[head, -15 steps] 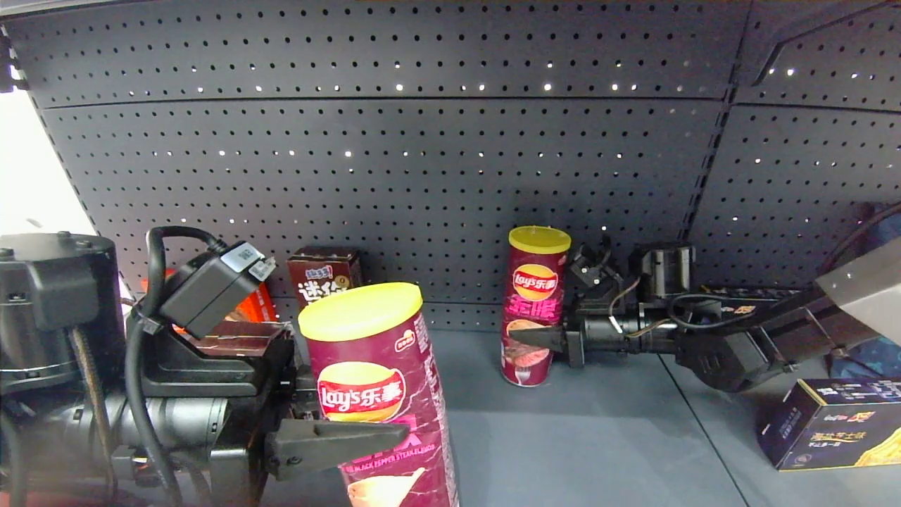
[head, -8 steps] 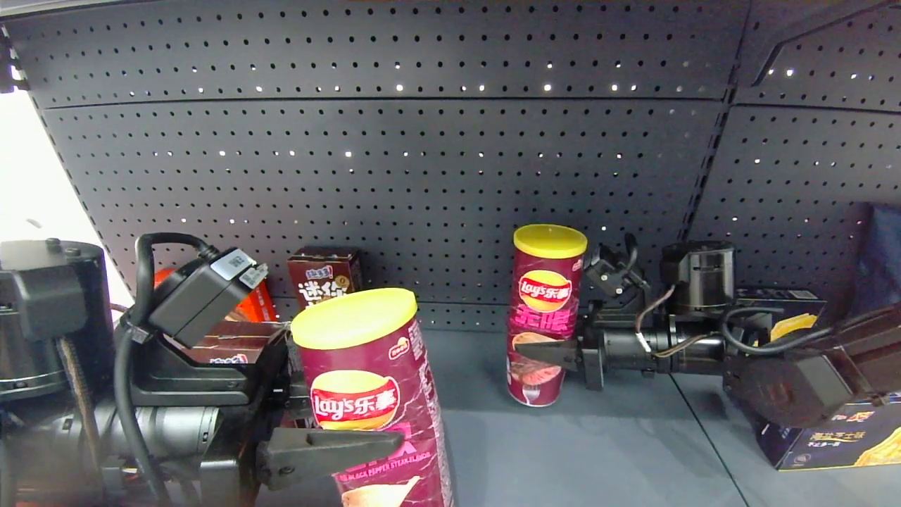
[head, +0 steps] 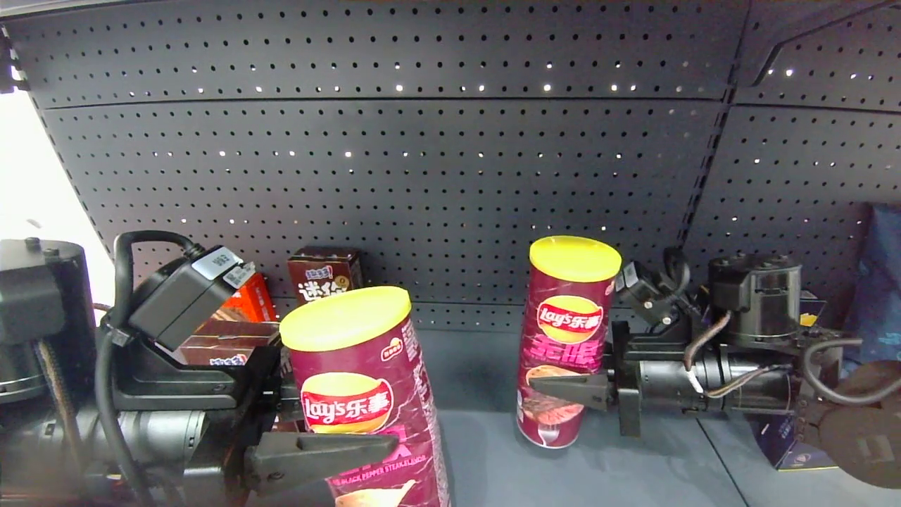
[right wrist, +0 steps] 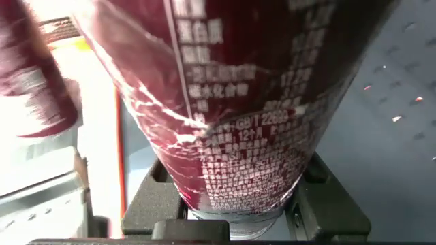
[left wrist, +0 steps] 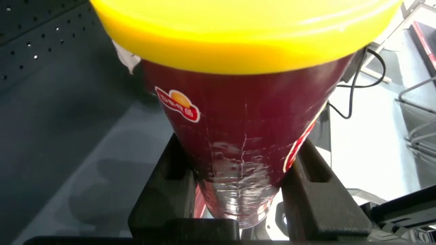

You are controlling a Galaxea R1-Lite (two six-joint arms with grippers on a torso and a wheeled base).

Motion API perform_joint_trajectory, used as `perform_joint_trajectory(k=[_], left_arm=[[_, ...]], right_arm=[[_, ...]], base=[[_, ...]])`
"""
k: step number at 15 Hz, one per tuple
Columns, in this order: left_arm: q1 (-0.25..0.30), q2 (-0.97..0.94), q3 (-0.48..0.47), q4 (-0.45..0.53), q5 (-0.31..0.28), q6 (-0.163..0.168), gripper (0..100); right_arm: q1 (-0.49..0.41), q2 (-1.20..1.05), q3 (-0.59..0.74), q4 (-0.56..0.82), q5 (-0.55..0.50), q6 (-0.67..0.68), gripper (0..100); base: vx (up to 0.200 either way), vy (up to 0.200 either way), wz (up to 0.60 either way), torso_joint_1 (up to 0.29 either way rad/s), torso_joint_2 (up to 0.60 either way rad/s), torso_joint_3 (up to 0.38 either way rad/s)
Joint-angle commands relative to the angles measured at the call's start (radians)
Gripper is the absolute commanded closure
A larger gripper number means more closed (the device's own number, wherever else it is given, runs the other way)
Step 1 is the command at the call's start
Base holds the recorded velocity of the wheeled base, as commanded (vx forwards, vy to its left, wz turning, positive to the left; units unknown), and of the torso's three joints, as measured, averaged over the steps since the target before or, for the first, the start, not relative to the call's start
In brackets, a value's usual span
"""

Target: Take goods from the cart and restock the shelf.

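Clamping two yellow-lidded chip cans: my left pincer (head: 345,440) is closed on the near can (head: 352,366), my right pincer (head: 556,386) on the far can (head: 569,320) over the shelf (head: 633,472).

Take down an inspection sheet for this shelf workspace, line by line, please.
Surface: grey shelf board.
Job's things: left can, yellow lid, roughly upright; right can, yellow lid, leaning slightly, base close to the board, contact unclear.
Clutter: brown box against the back panel; red box beside it; dark box at the far right.
Grippers: left pincer shut on the left can; right pincer shut on the right can.
Cables: black cable looped over the left wrist; thin leads on the right wrist.
Surroundings: perforated back panel.
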Motion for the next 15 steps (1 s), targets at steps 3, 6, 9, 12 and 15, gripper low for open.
perform_joint_trajectory(k=[3,6,9,12,15], left_arm=[[0.002,-0.002,0.0,0.0,0.002,-0.003,100],[0.003,0.0,0.0,0.002,0.002,-0.003,100],[0.003,0.0,0.012,-0.001,0.003,-0.003,100],[0.006,-0.002,0.014,-0.001,0.002,-0.003,100],[0.006,0.0,0.011,-0.004,0.002,-0.004,100]], right_arm=[[0.017,-0.043,0.159,-0.139,-0.002,0.006,100],[0.017,-0.044,0.225,-0.185,0.0,0.014,100],[0.019,-0.034,0.226,-0.188,0.002,0.014,100],[0.037,-0.029,0.226,-0.188,0.002,0.014,100],[0.045,-0.011,0.22,-0.188,0.002,0.014,100]], base=[[0.0,0.0,0.0,0.0,0.0,0.0],[0.0,0.0,0.0,0.0,0.0,0.0],[0.0,0.0,0.0,0.0,0.0,0.0],[0.0,0.0,0.0,0.0,0.0,0.0],[0.0,0.0,0.0,0.0,0.0,0.0]])
